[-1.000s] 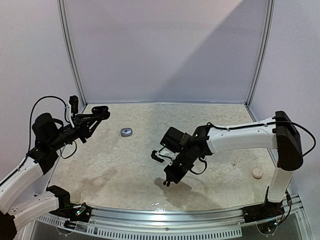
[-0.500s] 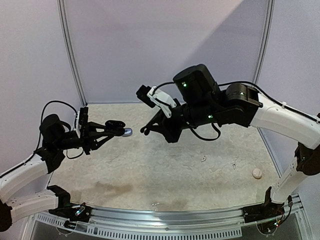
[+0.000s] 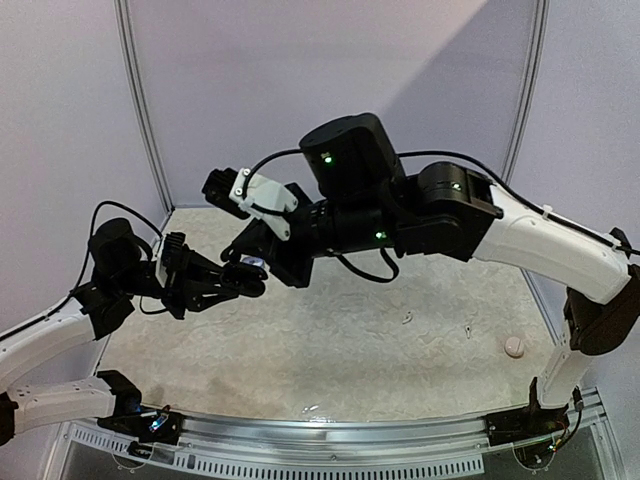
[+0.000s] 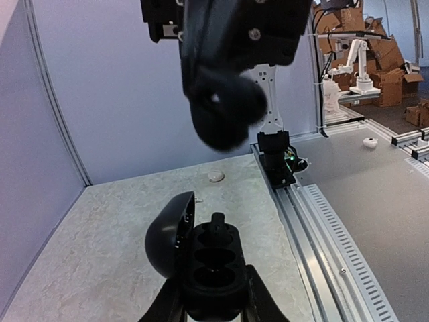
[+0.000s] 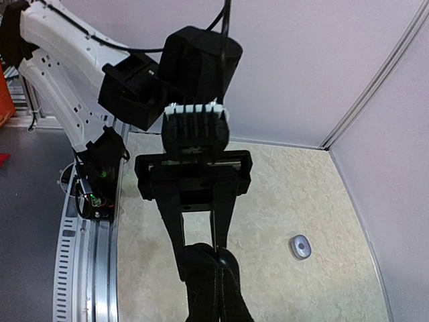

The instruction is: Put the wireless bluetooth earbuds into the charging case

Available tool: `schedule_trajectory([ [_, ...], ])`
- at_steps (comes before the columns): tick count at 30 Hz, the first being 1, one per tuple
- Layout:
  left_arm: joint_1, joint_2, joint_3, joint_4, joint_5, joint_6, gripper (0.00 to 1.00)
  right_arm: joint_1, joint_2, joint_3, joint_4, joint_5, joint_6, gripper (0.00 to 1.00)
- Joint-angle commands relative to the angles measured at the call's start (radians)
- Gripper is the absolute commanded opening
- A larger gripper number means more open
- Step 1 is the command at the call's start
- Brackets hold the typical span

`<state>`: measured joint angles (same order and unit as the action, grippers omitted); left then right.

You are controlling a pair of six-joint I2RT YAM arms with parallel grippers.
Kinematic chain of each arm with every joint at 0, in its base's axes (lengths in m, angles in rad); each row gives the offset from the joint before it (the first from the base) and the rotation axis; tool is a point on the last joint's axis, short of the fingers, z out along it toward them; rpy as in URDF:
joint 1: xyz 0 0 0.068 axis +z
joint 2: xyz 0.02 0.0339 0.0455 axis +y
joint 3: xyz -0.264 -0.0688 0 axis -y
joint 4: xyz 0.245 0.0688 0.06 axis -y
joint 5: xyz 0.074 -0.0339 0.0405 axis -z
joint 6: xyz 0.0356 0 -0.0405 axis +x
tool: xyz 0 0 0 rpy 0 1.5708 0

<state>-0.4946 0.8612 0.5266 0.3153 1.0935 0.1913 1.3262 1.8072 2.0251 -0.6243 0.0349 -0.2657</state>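
Note:
My left gripper (image 4: 213,298) is shut on the black charging case (image 4: 213,265), held above the table with its lid (image 4: 167,231) swung open to the left. One black earbud (image 4: 218,225) sits in the case's far slot; the nearer slots look empty. My right gripper (image 3: 262,265) hangs just above the case, fingers (image 5: 218,268) pressed together, nothing visible between them. In the right wrist view its fingertips cover the case. Two tiny white bits (image 3: 407,320) (image 3: 468,330) lie on the table to the right.
A small grey oval case (image 5: 299,247) lies on the table near the back left. A white round object (image 3: 514,346) rests near the right edge. The enclosure's walls (image 3: 330,100) stand behind and beside. The metal rail (image 4: 315,221) runs along the front.
My right arm has lifted off the table and swung up and left, over the case. My left arm has carried the open case rightward, toward the middle.

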Motion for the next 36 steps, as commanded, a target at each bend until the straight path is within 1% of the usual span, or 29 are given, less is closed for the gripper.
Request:
schedule_trajectory([
  [1, -0.020, 0.007, 0.023, -0.030, 0.013, -0.003, 0.00, 0.007, 0.049, 0.033, -0.027, -0.010, -0.066, 0.00],
  [12, -0.027, 0.006, 0.023, -0.033, 0.005, -0.009, 0.00, 0.008, 0.091, 0.039, -0.086, 0.042, -0.087, 0.00],
  [22, -0.032, 0.004, 0.024, -0.035, -0.011, -0.021, 0.00, 0.007, 0.127, 0.056, -0.086, 0.096, -0.105, 0.00],
  [27, -0.033, -0.002, 0.023, -0.045, -0.043, -0.034, 0.00, 0.008, 0.151, 0.063, -0.088, 0.138, -0.089, 0.00],
  [36, -0.039, -0.002, 0.019, -0.051, -0.142, -0.077, 0.00, 0.008, 0.161, 0.061, -0.078, 0.230, -0.039, 0.00],
])
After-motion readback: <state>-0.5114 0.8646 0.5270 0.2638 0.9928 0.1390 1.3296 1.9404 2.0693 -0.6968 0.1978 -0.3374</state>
